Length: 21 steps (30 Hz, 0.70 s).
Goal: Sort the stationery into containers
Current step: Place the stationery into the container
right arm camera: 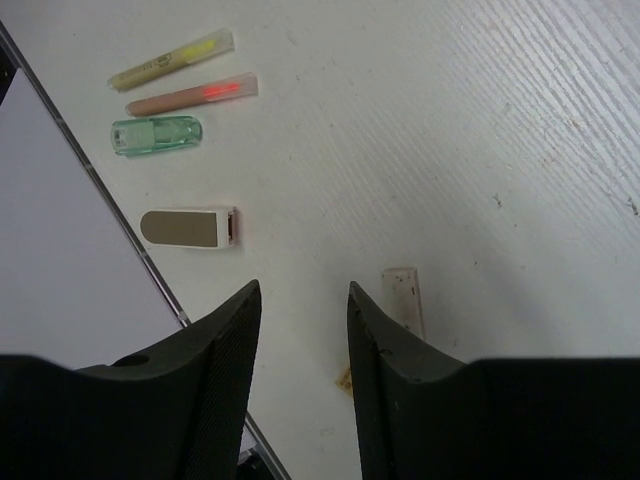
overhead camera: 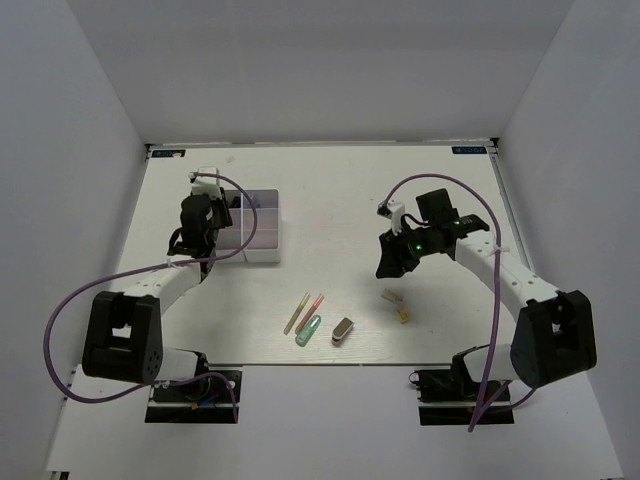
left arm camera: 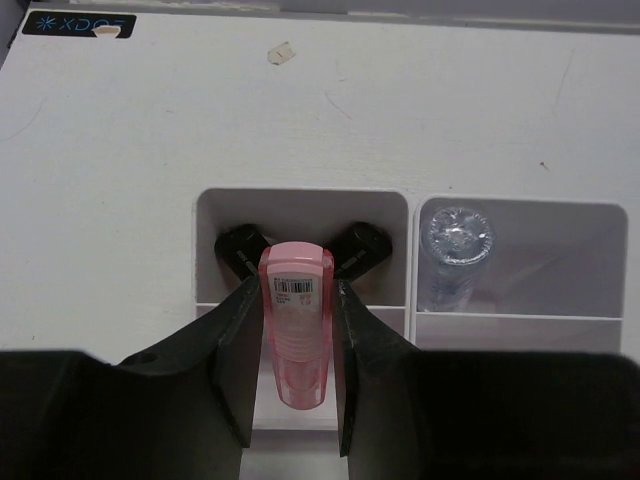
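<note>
My left gripper (overhead camera: 203, 222) (left arm camera: 296, 292) is shut on the pink capsule (left arm camera: 296, 330) and holds it over the left column of the white organizer box (overhead camera: 262, 240) (left arm camera: 300, 194). The far left compartment holds two black-capped items (left arm camera: 244, 246). The compartment to its right holds the clear bottle (left arm camera: 455, 244). My right gripper (overhead camera: 392, 262) (right arm camera: 303, 292) is open and empty above the table. Next to it lies a tan block (right arm camera: 403, 298) (overhead camera: 392, 297). The yellow pen (right arm camera: 172, 60), pink pen (right arm camera: 192, 95), teal tube (right arm camera: 156, 135) and grey block (right arm camera: 188, 228) lie further off.
The loose items form a group near the table's front edge (overhead camera: 320, 364), between the two arms. A small yellow piece (overhead camera: 403, 315) lies near the tan block. White walls enclose the table on three sides. Purple cables trail from both arms.
</note>
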Each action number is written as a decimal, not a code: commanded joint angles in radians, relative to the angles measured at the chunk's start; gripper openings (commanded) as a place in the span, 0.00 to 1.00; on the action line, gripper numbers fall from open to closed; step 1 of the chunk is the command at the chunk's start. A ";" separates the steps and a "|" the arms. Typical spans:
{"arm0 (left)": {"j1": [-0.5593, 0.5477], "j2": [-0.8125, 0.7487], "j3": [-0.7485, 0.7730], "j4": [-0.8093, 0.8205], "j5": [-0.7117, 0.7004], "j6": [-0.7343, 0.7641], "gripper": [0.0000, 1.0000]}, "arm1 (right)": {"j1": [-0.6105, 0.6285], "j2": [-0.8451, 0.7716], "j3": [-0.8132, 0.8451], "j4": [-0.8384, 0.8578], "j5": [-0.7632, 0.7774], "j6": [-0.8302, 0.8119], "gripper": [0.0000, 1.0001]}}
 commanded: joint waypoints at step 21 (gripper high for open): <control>0.037 -0.153 -0.056 0.046 0.112 -0.091 0.77 | -0.025 0.015 0.051 -0.084 -0.144 -0.105 0.70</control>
